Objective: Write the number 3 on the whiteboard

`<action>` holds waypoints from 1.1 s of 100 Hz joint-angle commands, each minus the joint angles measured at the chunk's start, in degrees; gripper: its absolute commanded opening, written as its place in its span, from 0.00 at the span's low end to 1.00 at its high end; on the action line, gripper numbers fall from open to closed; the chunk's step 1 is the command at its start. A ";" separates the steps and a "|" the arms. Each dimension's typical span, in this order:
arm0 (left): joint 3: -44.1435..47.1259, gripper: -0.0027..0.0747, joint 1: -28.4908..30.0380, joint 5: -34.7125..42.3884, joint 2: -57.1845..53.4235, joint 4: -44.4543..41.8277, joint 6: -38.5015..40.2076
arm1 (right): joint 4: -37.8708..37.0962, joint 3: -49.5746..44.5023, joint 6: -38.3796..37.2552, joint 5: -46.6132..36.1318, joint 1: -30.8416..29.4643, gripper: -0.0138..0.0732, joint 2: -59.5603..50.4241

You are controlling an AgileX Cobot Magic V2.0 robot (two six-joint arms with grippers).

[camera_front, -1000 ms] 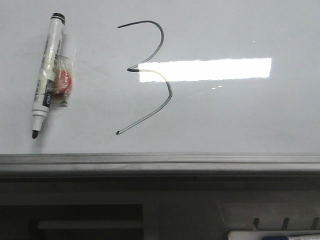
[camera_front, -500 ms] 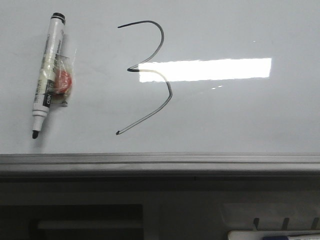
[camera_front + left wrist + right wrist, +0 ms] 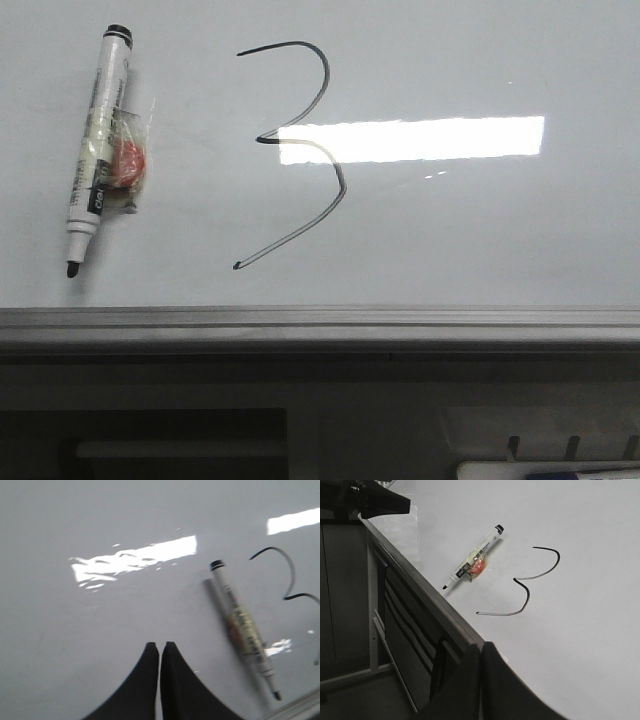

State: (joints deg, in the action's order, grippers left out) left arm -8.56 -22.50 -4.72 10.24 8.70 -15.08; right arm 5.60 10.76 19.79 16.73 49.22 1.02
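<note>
The number 3 [image 3: 300, 155] stood complete at mid whiteboard [image 3: 480, 230]; the marker [image 3: 95, 150] lay uncapped to its left. My left gripper [image 3: 159, 647] and right gripper [image 3: 481, 652] were closed, empty (writing judged done). Next: retreat only.

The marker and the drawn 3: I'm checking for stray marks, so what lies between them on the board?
Only bare whiteboard lies between the marker and the number 3, in the front view.
</note>
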 commanded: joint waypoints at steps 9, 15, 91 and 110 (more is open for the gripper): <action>2.74 0.01 9.72 4.72 -5.85 -0.27 0.71 | -0.34 1.39 -0.09 -4.98 -0.36 0.10 0.67; 4.13 0.01 12.99 4.72 -8.10 -0.27 0.71 | -0.34 1.39 -0.09 -4.98 -0.36 0.10 0.67; 9.30 0.01 27.21 -11.46 -11.89 -5.87 5.21 | -0.34 1.39 -0.09 -4.98 -0.36 0.10 0.67; 9.19 0.01 27.21 -11.46 -11.89 -5.87 5.21 | -0.34 1.39 -0.09 -4.98 -0.36 0.10 0.67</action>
State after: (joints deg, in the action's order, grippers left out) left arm 0.00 4.68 -19.17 -0.28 2.86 -10.59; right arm 5.60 10.76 19.79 16.65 49.22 1.02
